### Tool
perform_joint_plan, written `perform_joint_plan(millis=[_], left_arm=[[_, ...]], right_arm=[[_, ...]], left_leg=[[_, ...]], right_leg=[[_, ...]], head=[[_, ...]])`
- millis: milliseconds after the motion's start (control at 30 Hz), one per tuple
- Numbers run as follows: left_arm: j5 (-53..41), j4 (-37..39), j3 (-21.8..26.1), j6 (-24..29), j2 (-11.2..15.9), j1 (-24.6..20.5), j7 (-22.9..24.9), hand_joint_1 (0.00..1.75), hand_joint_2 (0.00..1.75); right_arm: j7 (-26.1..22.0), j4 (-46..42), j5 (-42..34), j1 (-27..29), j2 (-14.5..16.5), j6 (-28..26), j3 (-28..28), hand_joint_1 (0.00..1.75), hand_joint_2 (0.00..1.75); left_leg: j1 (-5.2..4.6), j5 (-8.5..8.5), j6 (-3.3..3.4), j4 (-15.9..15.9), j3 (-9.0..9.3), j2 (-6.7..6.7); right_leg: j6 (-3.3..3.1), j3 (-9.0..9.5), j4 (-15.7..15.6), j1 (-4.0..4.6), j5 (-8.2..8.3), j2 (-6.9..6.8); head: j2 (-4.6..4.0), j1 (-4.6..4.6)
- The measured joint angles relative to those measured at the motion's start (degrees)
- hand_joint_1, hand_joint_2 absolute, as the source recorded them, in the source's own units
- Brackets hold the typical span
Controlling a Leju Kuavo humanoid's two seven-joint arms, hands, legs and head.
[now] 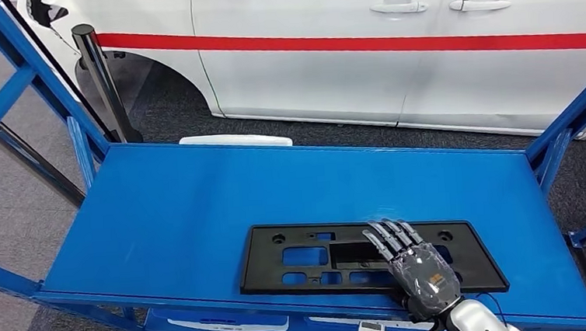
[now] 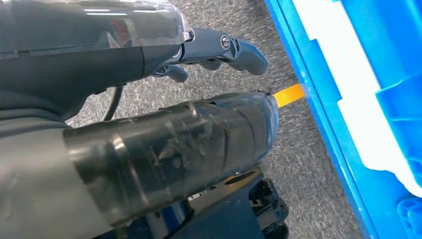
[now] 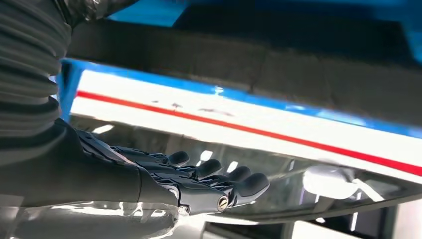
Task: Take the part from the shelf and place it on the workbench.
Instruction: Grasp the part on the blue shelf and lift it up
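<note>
The part (image 1: 310,238) is a flat black plastic frame with several cut-outs. It lies flat near the front edge of the blue shelf (image 1: 168,213), right of centre. My right hand (image 1: 413,262) is stretched palm-down over the part's right half with its fingers straight and side by side, and it holds nothing; whether it touches the part I cannot tell. In the right wrist view the right hand's fingers (image 3: 214,179) stretch out bare, with nothing between them. My left hand (image 2: 149,124) hangs low over grey carpet beside a blue frame and holds nothing.
A white car (image 1: 390,42) with a red stripe stands just behind the shelf. Blue uprights (image 1: 5,100) frame both shelf ends, and a black post (image 1: 104,77) stands at the back left. A white panel (image 1: 234,141) lies behind the shelf's far edge. Orange floor tape (image 2: 288,94) runs near the blue frame (image 2: 318,99).
</note>
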Motion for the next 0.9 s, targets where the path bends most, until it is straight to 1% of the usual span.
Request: perform_joint_plan(millis=[33,67,100,133,167,233,267,300,333,367,433,467,500,533,567,600,633,667,700,733,800,833,900], left_arm=[[-0.04,0.0,0.0,-0.01,-0.01,0.03,0.02,0.0,0.0],[-0.09,0.0,0.0,-0.02,-0.03,0.03,0.05,0.0,0.0],[-0.15,0.0,0.0,-0.03,-0.05,0.02,0.09,0.0,0.0],[-0.21,0.0,0.0,-0.04,-0.05,0.0,0.14,0.0,0.0],[-0.24,0.0,0.0,-0.04,-0.05,-0.03,0.17,0.0,0.0],[-0.25,0.0,0.0,-0.03,-0.04,-0.04,0.24,0.0,0.0],[-0.26,0.0,0.0,-0.03,-0.04,-0.04,0.25,0.0,0.0],[-0.26,0.0,-0.01,-0.03,-0.04,-0.03,0.27,0.0,0.0],[-0.26,0.0,-0.01,-0.03,-0.04,-0.04,0.27,0.0,0.0],[-0.26,0.0,-0.02,-0.02,-0.05,-0.04,0.28,0.0,0.0],[-0.26,0.0,-0.02,-0.03,-0.05,0.0,0.28,0.0,0.0],[-0.26,0.0,-0.02,-0.03,-0.04,0.07,0.28,0.0,0.0],[-0.26,0.0,-0.02,-0.04,-0.04,0.16,0.28,0.0,0.0],[-0.25,0.0,-0.02,-0.05,-0.04,0.23,0.28,0.0,0.0],[-0.25,0.0,-0.02,-0.06,-0.03,0.26,0.28,0.0,0.0],[-0.24,0.0,-0.02,-0.07,-0.03,0.24,0.27,0.0,0.0],[-0.24,0.0,-0.02,-0.07,0.01,0.17,0.27,0.0,0.0],[-0.24,0.0,-0.02,-0.07,0.03,0.09,0.26,0.0,0.0],[-0.24,0.0,-0.03,-0.07,0.06,0.05,0.25,0.0,0.0],[-0.24,0.0,-0.03,-0.07,0.08,0.06,0.25,0.0,0.0],[-0.24,0.0,-0.04,-0.07,0.07,0.25,0.25,0.0,0.0],[-0.24,0.0,-0.03,-0.06,0.06,0.33,0.25,0.0,0.0],[-0.24,0.0,-0.02,-0.05,0.04,0.29,0.26,0.0,0.0]], right_arm=[[0.75,0.34,1.87,0.2,0.45,-0.86,-0.17,1.29,1.75],[1.46,0.63,3.63,0.41,0.94,-1.74,-0.45,1.62,1.75],[2.12,0.92,5.23,0.6,1.48,-2.57,-0.84,1.7,1.75],[2.75,1.23,6.65,0.85,2.08,-3.32,-1.39,1.71,1.75],[3.14,1.54,7.61,1.14,2.66,-3.87,-2.03,1.73,1.75],[3.55,2.15,8.54,1.73,3.72,-4.72,-3.26,1.75,1.75],[3.63,2.42,8.69,1.97,4.2,-5.02,-3.84,1.75,1.75],[3.68,2.67,8.74,2.14,4.65,-5.26,-4.34,1.75,1.75],[3.7,2.88,8.79,2.28,5.04,-5.4,-4.78,1.75,1.75],[3.72,3.09,8.87,2.46,5.45,-5.52,-5.22,1.75,1.75],[3.75,3.41,9.04,2.88,6.04,-5.68,-5.75,1.75,1.75],[3.77,3.54,9.1,3.07,6.31,-5.74,-5.93,1.75,1.75],[3.77,3.65,9.13,3.2,6.52,-5.77,-6.09,1.75,1.75],[3.75,3.75,9.14,3.32,6.7,-5.79,-6.25,1.75,1.75],[3.68,3.8,9.12,3.42,6.82,-5.77,-6.39,1.75,1.75],[3.59,3.83,9.09,3.53,6.91,-5.75,-6.53,1.75,1.75],[3.51,3.86,9.04,3.62,6.99,-5.73,-6.65,1.75,1.75],[3.42,3.88,8.95,3.7,7.05,-5.71,-6.78,1.75,1.75],[3.37,3.9,8.83,3.76,7.13,-5.7,-6.92,1.75,1.75],[3.32,3.92,8.69,3.8,7.18,-5.7,-7.05,1.75,1.75],[3.17,3.91,8.44,3.92,7.2,-5.72,-7.36,1.75,1.75],[3.08,3.91,8.35,4.0,7.2,-5.73,-7.5,1.75,1.75],[2.84,3.91,8.2,4.18,7.19,-5.75,-7.76,1.75,1.75]], left_leg=[[0.05,-0.12,-0.14,0.17,0.0,-0.02],[0.13,-0.29,-0.33,0.43,0.02,-0.06],[0.16,-0.51,-0.59,0.71,-0.01,-0.11],[0.1,-0.76,-0.93,1.1,-0.1,-0.18],[0.02,-0.93,-1.25,1.36,-0.2,-0.23],[-0.1,-1.05,-1.84,1.53,-0.29,-0.29],[-0.02,-1.15,-2.12,1.56,-0.34,-0.27],[0.08,-1.64,-2.42,2.1,-0.54,-0.26],[0.16,-2.71,-2.69,3.6,-1.19,-0.24],[0.22,-4.34,-2.94,6.19,-2.35,-0.22],[0.26,-7.93,-3.16,13.42,-5.67,-0.2],[0.27,-8.93,-3.15,16.47,-7.11,-0.19],[0.25,-8.88,-3.04,17.83,-7.76,-0.19],[0.2,-7.84,-2.81,17.28,-7.48,-0.19],[0.11,-5.84,-2.44,14.31,-6.03,-0.2],[-0.06,-3.69,-1.98,10.2,-4.08,-0.22],[-0.26,-2.26,-1.49,6.36,-2.29,-0.23],[-0.44,-1.39,-1.16,3.53,-1.02,-0.23],[-0.64,-1.2,-0.96,2.07,-0.45,-0.23],[-0.78,-1.32,-0.87,1.66,-0.34,-0.23],[-0.65,-0.78,-0.66,0.85,-0.02,-0.15],[-0.48,-0.49,-0.47,0.37,0.2,-0.09],[-0.27,-0.07,-0.12,-0.21,0.39,0.05]], right_leg=[[0.14,1.0,-2.02,-0.18,1.61,-0.01],[0.26,2.9,-5.77,-0.38,3.75,-0.03],[0.31,4.88,-9.73,-0.51,5.28,-0.04],[0.14,6.44,-13.01,-0.52,6.45,0.03],[-0.11,7.18,-14.69,-0.45,6.8,0.11],[-0.88,7.2,-15.13,-0.15,6.74,0.3],[-1.24,7.2,-15.16,-0.14,6.8,0.29],[-1.64,7.21,-15.23,-0.14,6.87,0.27],[-2.02,7.22,-15.31,-0.17,6.94,0.22],[-2.35,7.22,-15.4,-0.19,7.0,0.15],[-2.66,7.1,-15.39,0.02,6.99,0.03],[-2.71,7.07,-15.39,0.17,6.99,0.0],[-2.75,7.07,-15.38,0.3,6.97,0.01],[-2.79,7.14,-15.38,0.44,6.96,0.03],[-2.81,7.27,-15.37,0.55,6.93,0.05],[-2.83,7.41,-15.38,0.64,6.89,0.07],[-2.77,7.45,-15.36,0.78,6.86,0.04],[-2.64,7.38,-15.34,0.81,6.88,0.03],[-2.43,7.25,-15.35,0.77,6.94,0.01],[-2.15,7.15,-15.41,0.69,7.04,-0.02],[-1.51,7.17,-15.36,0.66,6.98,-0.02],[-1.24,6.96,-14.69,0.69,6.42,-0.01],[-0.83,5.11,-10.45,0.56,3.73,0.03]], head=[[0.0,0.01],[0.0,0.01],[0.0,0.01],[0.0,-0.01],[0.0,-0.04],[0.0,-0.11],[0.0,-0.12],[0.0,-0.11],[0.0,-0.12],[0.0,-0.13],[0.0,-0.14],[0.0,-0.14],[0.0,-0.14],[0.0,-0.14],[0.0,-0.14],[0.0,-0.14],[0.0,-0.1],[0.0,-0.11],[0.0,-0.1],[0.0,-0.11],[0.0,-0.14],[0.0,-0.08],[0.0,0.04]])
